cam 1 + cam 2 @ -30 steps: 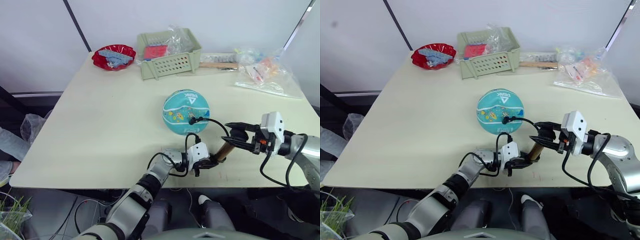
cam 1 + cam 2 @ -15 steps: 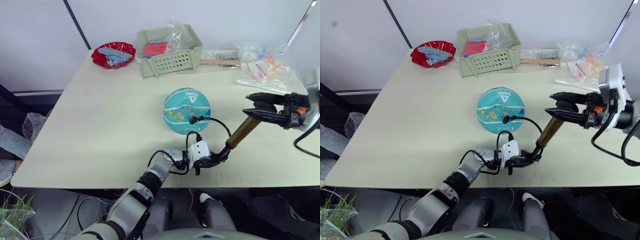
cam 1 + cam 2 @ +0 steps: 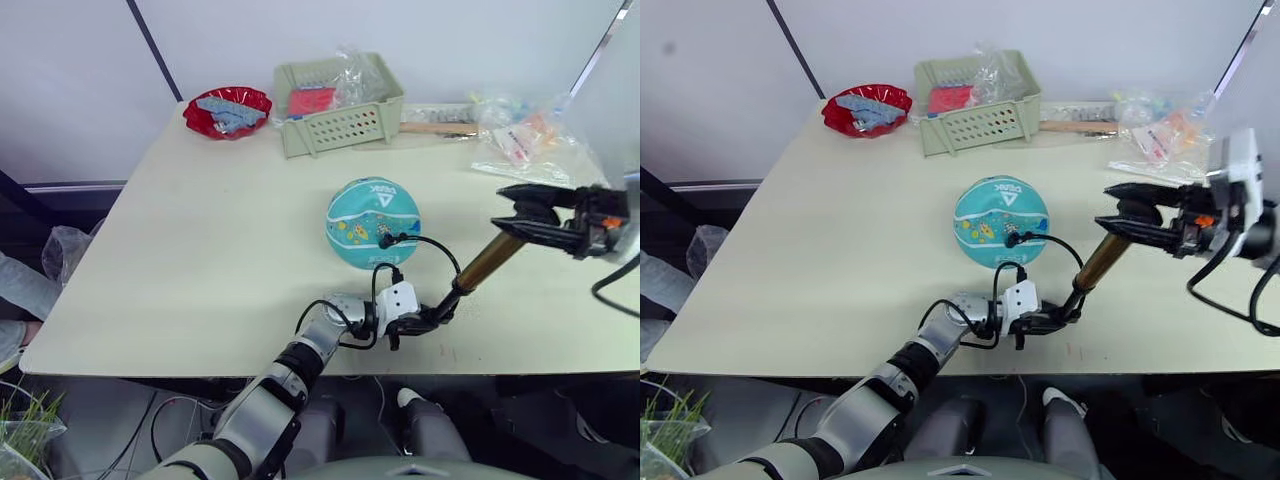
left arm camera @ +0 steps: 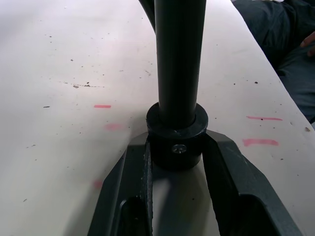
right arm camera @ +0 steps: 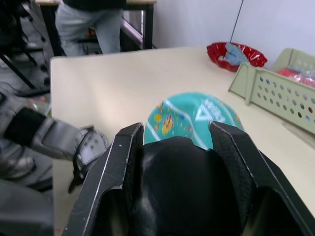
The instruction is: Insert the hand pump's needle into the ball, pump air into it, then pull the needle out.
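- table [image 3: 200, 240]: ball [image 3: 372, 222] mid-table, hose plugged into its near side
- hand pump [image 3: 488, 260]: tilted, right of ball
- left pincer [image 4: 178, 147] clamps pump's base cap
- right pincer [image 3: 524, 210] grips T-handle

ball [image 3: 373, 222] teal, mid-table | hand pump [image 3: 478, 267] tilted, extended | hose to ball

Bright, even overhead light; soft shadows on table [image 3: 200, 250] (wrist close-ups perhaps slightly blurred).
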Robot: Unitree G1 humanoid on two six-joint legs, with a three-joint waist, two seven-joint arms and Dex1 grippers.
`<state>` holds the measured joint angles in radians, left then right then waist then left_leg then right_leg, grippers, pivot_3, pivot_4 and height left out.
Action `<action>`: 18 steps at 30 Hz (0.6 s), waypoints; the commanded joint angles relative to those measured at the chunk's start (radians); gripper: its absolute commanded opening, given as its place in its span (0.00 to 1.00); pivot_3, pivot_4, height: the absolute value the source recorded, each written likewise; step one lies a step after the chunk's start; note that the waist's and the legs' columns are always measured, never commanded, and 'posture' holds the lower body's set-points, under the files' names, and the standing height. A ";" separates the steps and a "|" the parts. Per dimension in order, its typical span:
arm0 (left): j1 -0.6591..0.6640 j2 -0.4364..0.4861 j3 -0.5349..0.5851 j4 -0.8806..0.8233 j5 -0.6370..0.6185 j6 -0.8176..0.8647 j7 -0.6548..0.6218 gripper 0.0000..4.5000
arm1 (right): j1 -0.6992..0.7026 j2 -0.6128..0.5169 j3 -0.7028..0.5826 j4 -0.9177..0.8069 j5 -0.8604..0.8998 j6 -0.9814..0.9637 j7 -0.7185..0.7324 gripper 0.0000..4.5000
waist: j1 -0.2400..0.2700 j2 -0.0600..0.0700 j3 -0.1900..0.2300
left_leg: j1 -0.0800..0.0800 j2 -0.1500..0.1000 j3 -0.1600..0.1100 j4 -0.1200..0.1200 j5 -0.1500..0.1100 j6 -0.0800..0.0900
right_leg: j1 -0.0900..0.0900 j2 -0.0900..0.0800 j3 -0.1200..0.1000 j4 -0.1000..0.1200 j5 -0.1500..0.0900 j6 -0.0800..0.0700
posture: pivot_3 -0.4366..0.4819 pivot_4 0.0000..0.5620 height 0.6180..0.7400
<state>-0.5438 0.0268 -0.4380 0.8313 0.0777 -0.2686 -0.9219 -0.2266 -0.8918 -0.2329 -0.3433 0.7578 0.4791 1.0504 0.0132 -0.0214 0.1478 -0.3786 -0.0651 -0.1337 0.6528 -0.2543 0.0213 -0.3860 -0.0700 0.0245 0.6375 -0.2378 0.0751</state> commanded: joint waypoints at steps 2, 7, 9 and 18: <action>0.016 0.019 -0.001 0.049 0.038 0.038 0.021 0.23 | 0.073 0.047 0.123 0.038 -0.165 -0.085 -0.018 0.37 | -0.001 0.000 0.000 | 0.001 0.000 0.000 0.000 0.000 0.000 | 0.000 0.000 0.000 0.000 0.000 0.000 | 0.48 0.27 1.00; 0.021 0.022 -0.011 0.042 0.042 0.035 0.008 0.23 | 0.099 0.091 0.194 0.091 -0.257 -0.166 -0.027 0.37 | 0.000 -0.001 -0.001 | 0.001 0.000 0.000 0.000 0.000 0.000 | 0.001 0.000 0.000 0.000 0.000 0.000 | 0.48 0.27 1.00; 0.024 0.021 -0.013 0.039 0.042 0.036 0.005 0.23 | 0.099 0.114 0.205 0.101 -0.267 -0.189 -0.031 0.37 | 0.000 0.000 -0.001 | 0.001 0.000 -0.001 0.000 0.000 0.000 | 0.001 0.000 0.000 0.000 0.000 0.000 | 0.48 0.27 1.00; 0.029 0.020 -0.016 0.042 0.043 0.033 -0.001 0.23 | -0.018 0.053 0.038 0.055 -0.082 -0.087 0.007 0.37 | 0.001 0.006 0.003 | -0.002 -0.001 -0.001 0.000 0.000 0.000 | -0.001 0.000 -0.001 0.000 0.001 -0.001 | 0.48 0.27 1.00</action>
<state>-0.5429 0.0198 -0.4404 0.8251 0.0772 -0.2694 -0.9300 -0.1994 -0.8040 -0.0979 -0.2583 0.6111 0.3704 1.0493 0.0142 -0.0155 0.1512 -0.3812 -0.0666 -0.1346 0.6531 -0.2541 0.0212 -0.3879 -0.0705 0.0241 0.6376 -0.2368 0.0734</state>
